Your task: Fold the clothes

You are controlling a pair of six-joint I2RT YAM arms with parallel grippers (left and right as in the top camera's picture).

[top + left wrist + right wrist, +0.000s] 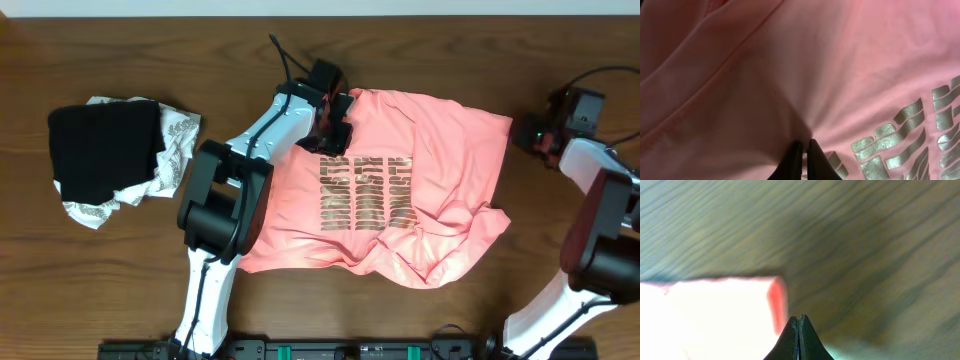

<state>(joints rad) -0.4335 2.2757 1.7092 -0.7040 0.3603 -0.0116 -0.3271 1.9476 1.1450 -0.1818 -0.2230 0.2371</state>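
Count: one salmon-pink T-shirt (pixel 430 150), one black garment (pixel 100 150), one white patterned cloth (pixel 180 135), two grippers; T-shirt lies spread but rumpled at the table (pixel 100 290) centre, chest up, three lines of gold lettering (pixel 365 195) showing; bottom-right part bunched in folds; black garment sits on top of the white patterned cloth, both at far left, well apart from the T-shirt; left gripper (pixel 333 128) is on the T-shirt's upper-left area, fingers pinched together on the fabric, creases fanning out from the tips (pixel 796 156) just beside the lettering; right gripper (pixel 532 135) is just beside the T-shirt's upper-right edge, over bare wood, fingers (pixel 790 340) pressed together, holding nothing
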